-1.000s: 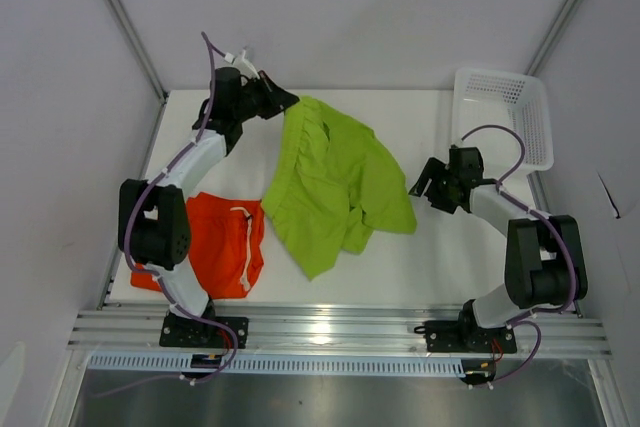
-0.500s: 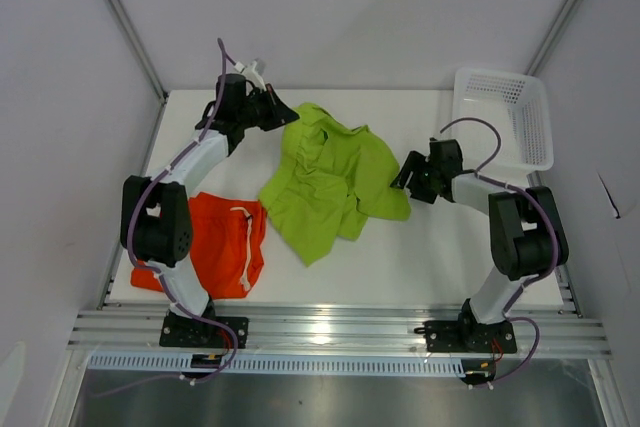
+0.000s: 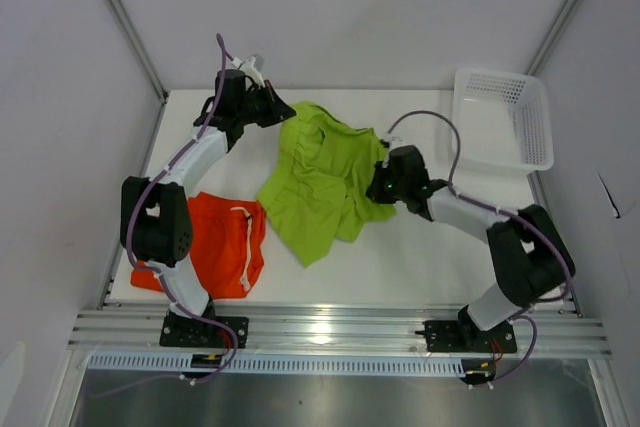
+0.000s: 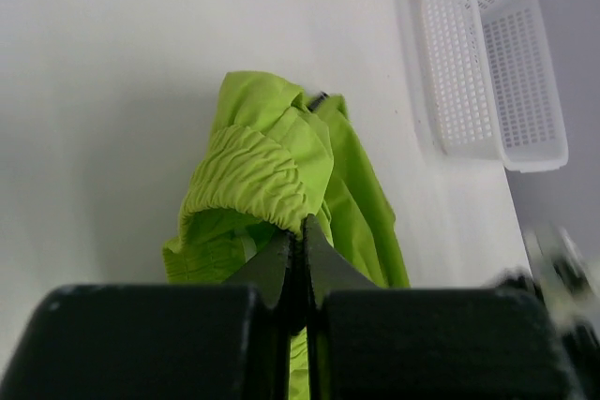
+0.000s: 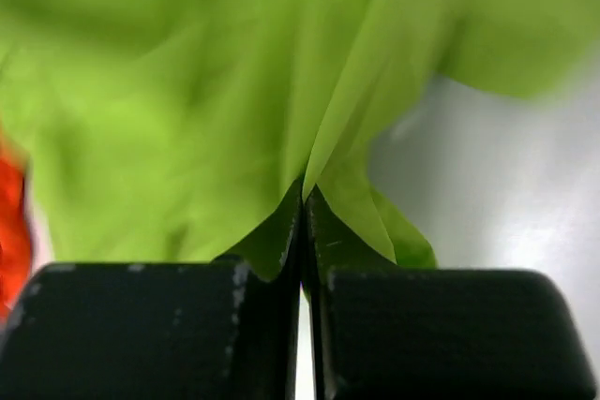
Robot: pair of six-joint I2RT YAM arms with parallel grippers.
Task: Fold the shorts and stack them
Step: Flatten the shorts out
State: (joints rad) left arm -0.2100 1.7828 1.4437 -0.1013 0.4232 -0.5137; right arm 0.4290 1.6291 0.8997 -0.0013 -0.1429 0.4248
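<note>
The right hand (image 3: 385,180) has crossed from beside the basket (image 3: 520,132) to the right edge of the green shorts (image 3: 322,187) and has just closed on a fold of the cloth. The left hand (image 3: 284,107) stays clamped on the waistband at the far left. The green shorts lie crumpled mid-desk (image 3: 450,267), now gripped on two sides and, in my judgement, ready to be spread flat. The orange shorts (image 3: 222,242) lie near left, apart and not yet stacked.

A white plastic mesh basket (image 3: 538,127) stands upright at the far right corner of the white surface (image 3: 430,267), its long side along the right edge. The left wrist view shows its perforated walls and floor. An aluminium rail (image 3: 330,330) runs along the near edge, and pale grey walls (image 3: 350,7) enclose the back and sides.
</note>
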